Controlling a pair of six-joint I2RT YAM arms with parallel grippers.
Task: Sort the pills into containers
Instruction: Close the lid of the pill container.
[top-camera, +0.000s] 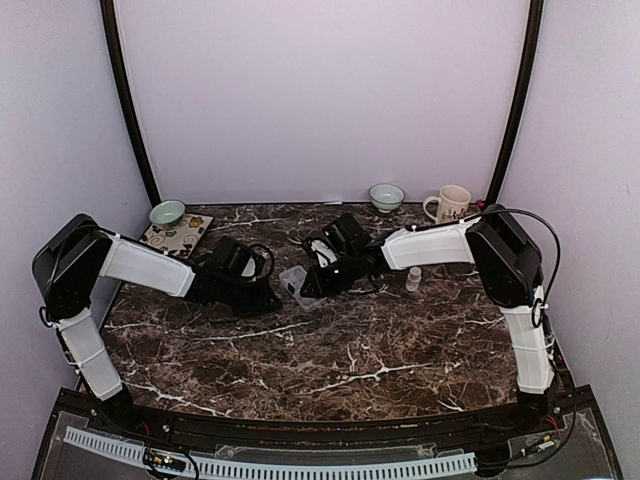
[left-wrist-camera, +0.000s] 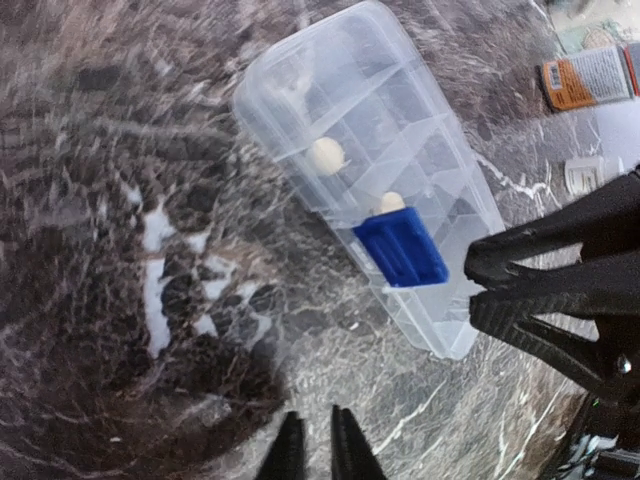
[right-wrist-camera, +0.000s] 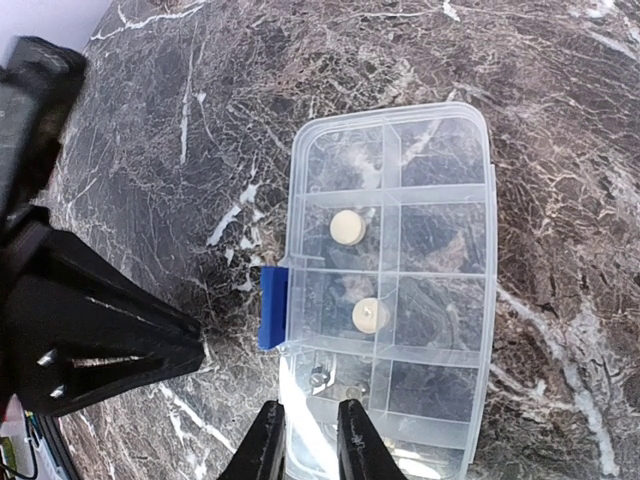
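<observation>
**pillbug:** Quick status check, where are we?

**yamfan:** Everything's on the dark marble table (top-camera: 350, 350). Both arms reach in toward the middle. Our right gripper (right-wrist-camera: 310, 452) hangs over the near end of the organiser box (right-wrist-camera: 420, 250) with its fingers parted just a crack and nothing in them. We can't tell if it's touching the lid. Our left gripper (left-wrist-camera: 318, 452) sits just off the latch side, clear of the box, all but closed and empty. The box lies flat between the 2, and the lid looks shut.

**pillbug:** How do we reckon it handles?

**yamfan:** It's light, thin, stiff clear plastic on polished stone, so we'd expect it to skate at the first nudge. We'd pin 1 end with 1 arm and work the blue latch (right-wrist-camera: 272, 307) with the other. It's the only bit that offers a fingertip any catch.

**pillbug:** And the pills (right-wrist-camera: 347, 226)?

**yamfan:** We count 2, pale and round, in neighbouring compartments along the latch side. They're tiny and smooth, probably crumbly and quick to roll. We'd pinch softly.
</observation>
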